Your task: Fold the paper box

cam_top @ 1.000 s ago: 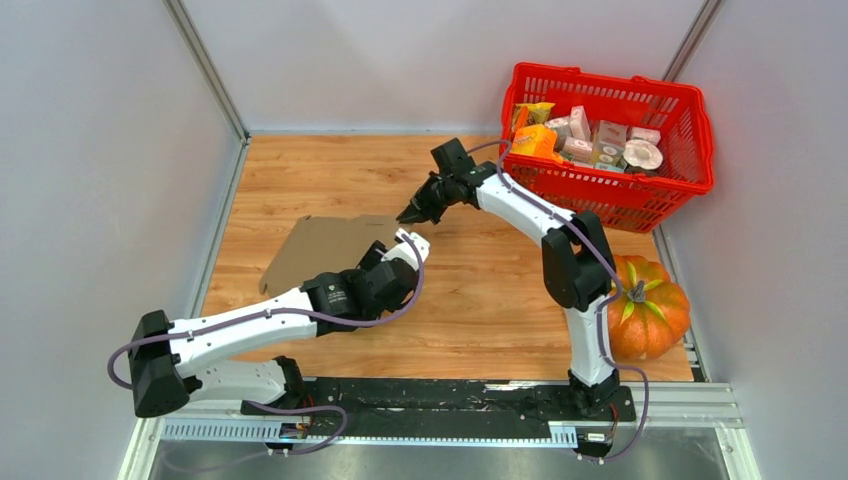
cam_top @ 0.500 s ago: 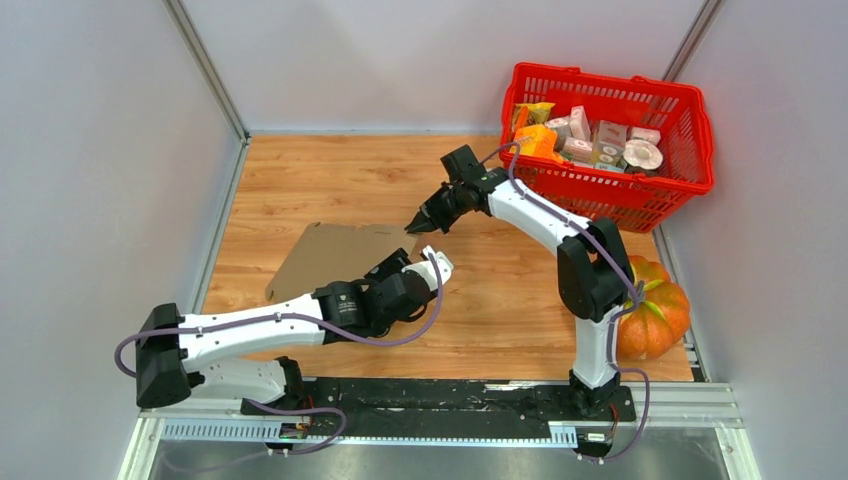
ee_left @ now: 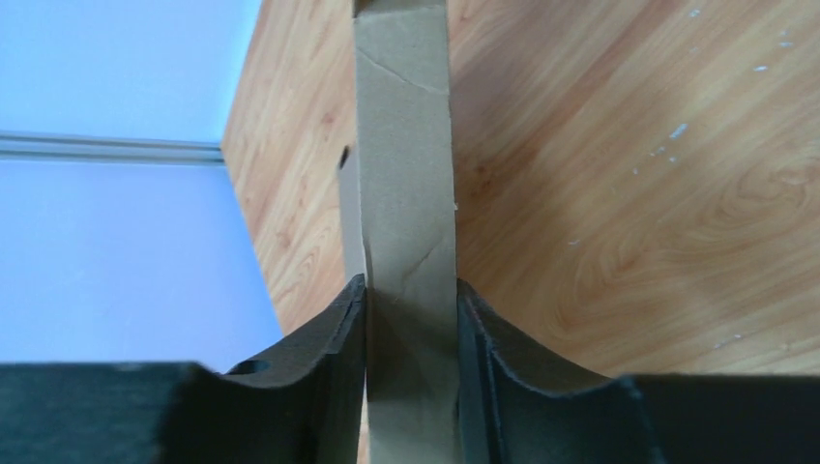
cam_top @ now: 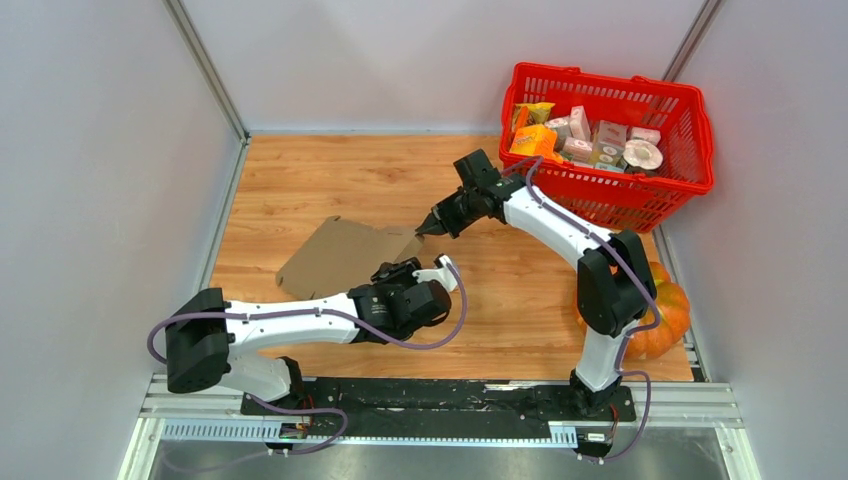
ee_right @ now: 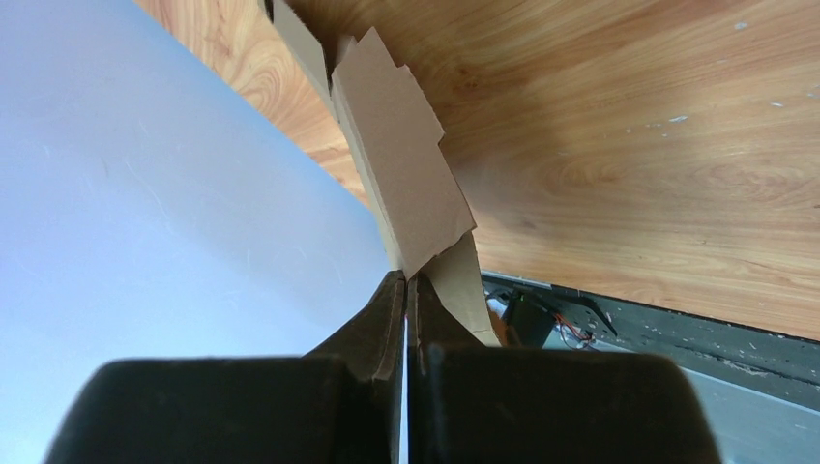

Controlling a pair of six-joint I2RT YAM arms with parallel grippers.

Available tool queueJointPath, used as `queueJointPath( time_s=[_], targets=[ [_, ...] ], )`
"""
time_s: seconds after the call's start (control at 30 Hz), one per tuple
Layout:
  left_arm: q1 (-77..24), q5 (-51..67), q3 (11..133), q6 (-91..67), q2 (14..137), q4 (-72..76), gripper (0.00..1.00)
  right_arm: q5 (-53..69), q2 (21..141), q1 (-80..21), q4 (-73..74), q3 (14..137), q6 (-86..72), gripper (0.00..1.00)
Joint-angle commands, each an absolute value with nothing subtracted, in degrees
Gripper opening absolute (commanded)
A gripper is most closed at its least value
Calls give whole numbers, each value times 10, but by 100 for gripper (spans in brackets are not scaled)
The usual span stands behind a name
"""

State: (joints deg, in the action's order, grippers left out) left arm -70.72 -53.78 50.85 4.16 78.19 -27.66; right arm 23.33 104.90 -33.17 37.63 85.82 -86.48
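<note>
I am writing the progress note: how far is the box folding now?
Done: only the grasp. In hand: the left gripper clamps an edge of the paper box, the right gripper pinches its corner. Left: all folds; the sheet is mostly flat, no walls raised.

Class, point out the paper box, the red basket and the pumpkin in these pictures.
paper box (cam_top: 335, 258): top view, middle of the flat brown sheet.
red basket (cam_top: 620, 205): top view, its near mesh wall.
pumpkin (cam_top: 668, 312): top view, orange side right of the arm.
</note>
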Motion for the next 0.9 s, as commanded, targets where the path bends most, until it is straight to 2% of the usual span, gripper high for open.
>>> queueJointPath(
  time_s=[0.0,0.1,0.17,0.2,0.23,0.4,0.5,0.57,0.6,0.67,0.7,0.8,0.87],
  targets=[
    [-714,-599,528,62,776,-266,34,210,1005,-330,395,853,-892,1],
    [-715,-626,533,64,773,-273,19,208,1000,-330,403,853,-877,4],
    [-716,-632,534,67,766,-275,13,207,993,-330,401,845,-863,5],
    [-716,-635,534,67,764,-275,5,201,991,-330,399,842,-858,4],
    [-716,-635,534,68,760,-277,1,199,987,-330,395,840,-853,3],
    [-716,-618,535,62,737,-282,0,179,979,-330,404,852,-797,2],
    [-716,-601,540,49,721,-296,0,156,973,-330,403,868,-756,12],
    [-716,-584,541,37,706,-301,0,154,962,-328,394,862,-741,5],
    [-716,-567,539,33,700,-304,5,160,958,-328,379,858,-740,2],
    [-716,-544,538,19,677,-310,20,169,959,-324,381,860,-747,1],
    [-716,-511,537,13,665,-315,34,180,961,-323,382,862,-748,1],
    [-716,-444,524,-15,602,-313,49,208,972,-317,384,872,-765,0],
    [-716,-421,510,-46,540,-304,53,219,977,-312,385,879,-778,0]
  ],
)
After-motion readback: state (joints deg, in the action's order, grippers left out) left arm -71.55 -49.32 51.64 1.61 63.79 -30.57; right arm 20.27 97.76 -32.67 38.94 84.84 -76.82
